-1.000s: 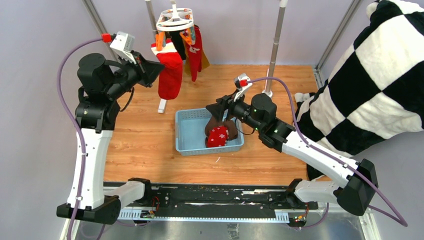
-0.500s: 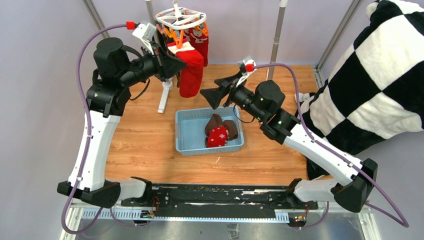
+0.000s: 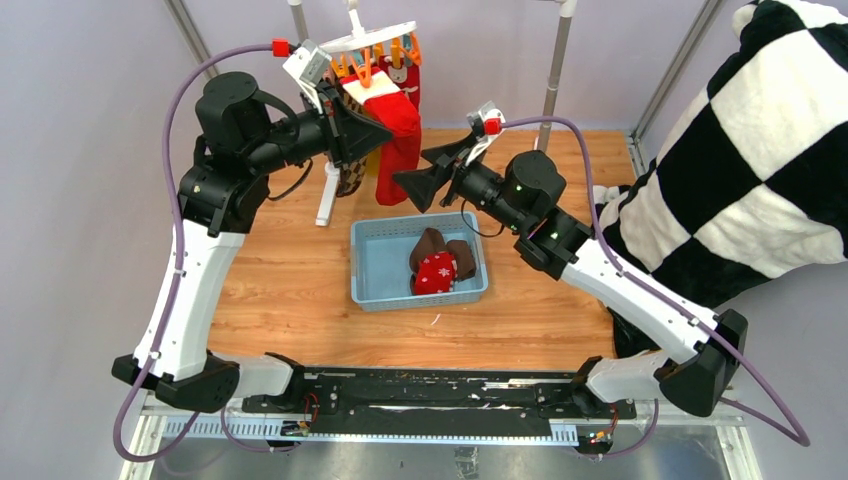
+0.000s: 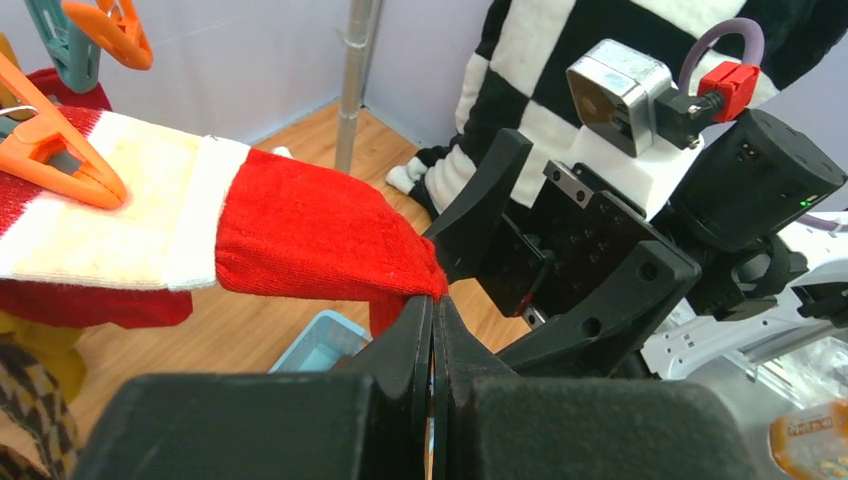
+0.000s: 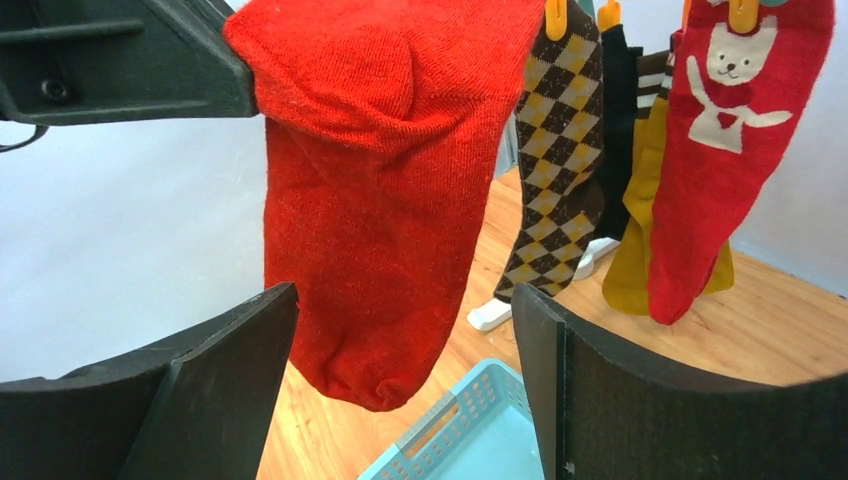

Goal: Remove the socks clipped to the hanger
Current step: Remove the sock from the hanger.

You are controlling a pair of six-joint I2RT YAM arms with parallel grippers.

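Moved since 0.5 s back: left gripper [image 4: 432, 300] farther right with its catch; right gripper [image 3: 428, 172] closer to that catch; hanger [image 3: 372, 40] tipped more steeply.

Item 1, nearest: light blue basket [image 3: 365, 270] on the wooden tabletop [image 3: 280, 290]. It holds a red snowflake sock [image 3: 437, 272] lying against a brown sock [image 3: 432, 245].

Item 2: right gripper, jaws wide apart, above the basket's far side. In its wrist view the toe of the red sock with white cuff [image 5: 380, 230] hangs between its 2 fingers; contact cannot be told.

Item 3: left gripper, jaws pressed together on a pinch of that red sock, drawing it out sideways from the hanger.

Item 4: the sock's white cuff, clamped by an orange peg [image 4: 60, 160] of the hanger.

Item 5: pegged and hanging straight down: argyle sock [image 5: 555, 140], dark sock [image 5: 620, 100], mustard sock [image 5: 630, 260], red bear sock [image 5: 730, 150].

Item 6, farthest: grey rail post [image 3: 553, 70]; checkered blanket [image 3: 740, 150] at the right.
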